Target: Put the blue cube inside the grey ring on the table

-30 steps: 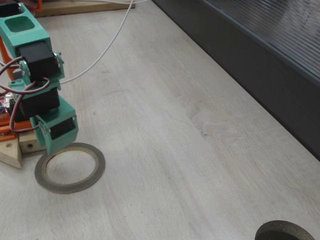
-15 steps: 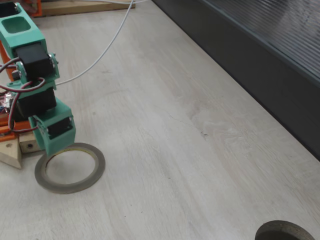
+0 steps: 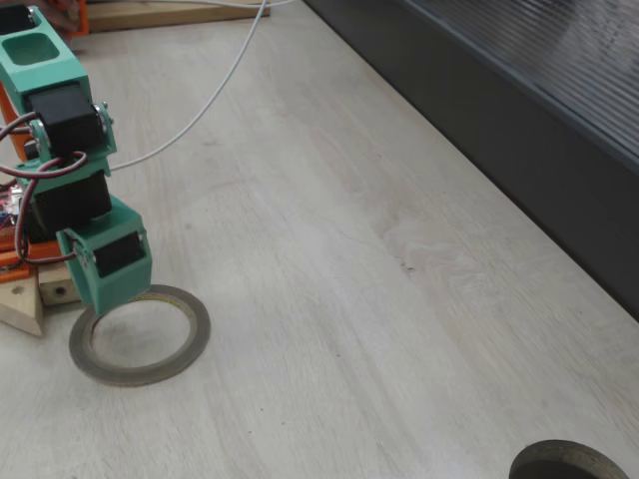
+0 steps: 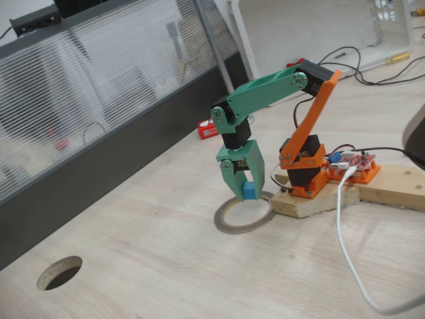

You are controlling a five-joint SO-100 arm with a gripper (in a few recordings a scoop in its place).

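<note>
The blue cube (image 4: 249,191) hangs between the green fingers of my gripper (image 4: 247,193), which is shut on it just above the grey ring (image 4: 244,216). In a fixed view the gripper's green body (image 3: 108,264) stands over the far left rim of the grey ring (image 3: 140,335), hiding the cube. The ring lies flat on the pale wood table (image 3: 339,259), with its hole bare where it shows.
A wooden block and orange base (image 4: 309,179) hold the arm right beside the ring. A white cable (image 3: 215,90) runs across the table. A dark ribbed panel (image 3: 519,110) borders one side. A round hole (image 4: 60,272) sits in the tabletop.
The arm has shifted slightly left and lowered a little over the ring's rim. The ring has not moved.
</note>
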